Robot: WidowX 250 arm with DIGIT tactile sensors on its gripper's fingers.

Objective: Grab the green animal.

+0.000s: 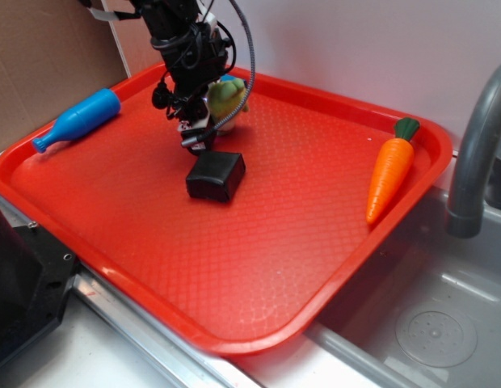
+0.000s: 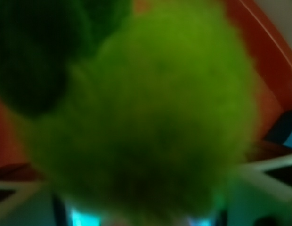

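Gripper (image 1: 204, 121) clasps the green animal (image 1: 225, 98) above the far part of the red tray (image 1: 258, 267).

The jaws are drawn in on the fuzzy toy, which sits between them, pressed against the arm's right side in the exterior view. Only that view shows the black block (image 1: 216, 175) just below the fingertips, the blue bottle (image 1: 77, 119) on the left rim and the carrot (image 1: 390, 171) at right. The wrist view is nearly filled by blurred green fur (image 2: 150, 117), tray red at its edges.

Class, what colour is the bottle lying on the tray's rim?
Blue: the bottle shows best in the exterior view, resting on the red tray.
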